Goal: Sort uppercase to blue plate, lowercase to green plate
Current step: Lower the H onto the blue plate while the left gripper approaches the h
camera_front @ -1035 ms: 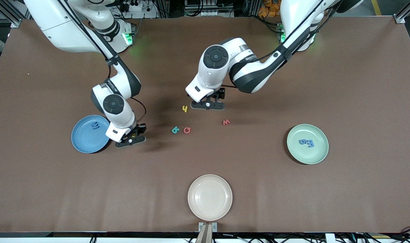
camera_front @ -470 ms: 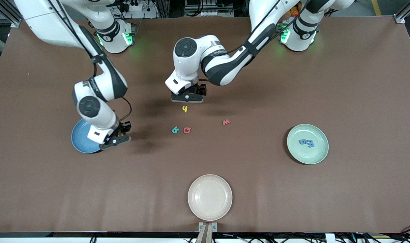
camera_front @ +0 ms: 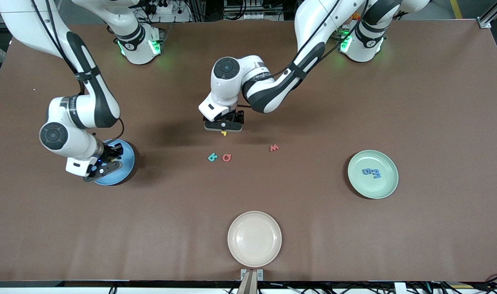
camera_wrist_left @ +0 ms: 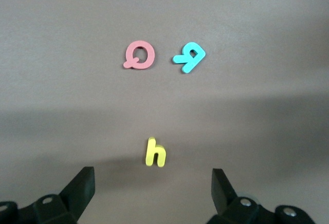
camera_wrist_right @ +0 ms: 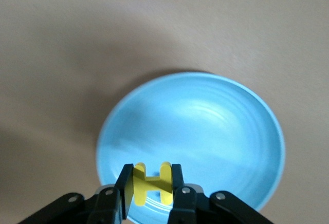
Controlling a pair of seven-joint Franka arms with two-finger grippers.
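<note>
My right claw [camera_front: 102, 168] hangs over the blue plate [camera_wrist_right: 205, 131] near the right arm's end of the surface, pinching the yellow H [camera_wrist_right: 149, 183]. My left claw [camera_front: 224, 126], spread wide, hovers over the yellow h [camera_wrist_left: 154, 152] mid-surface; the green plate [camera_front: 385, 185] sits toward the left arm's end.

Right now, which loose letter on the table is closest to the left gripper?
The yellow h, right under the open left gripper. The teal R, red Q and red w lie nearer the front camera.
</note>
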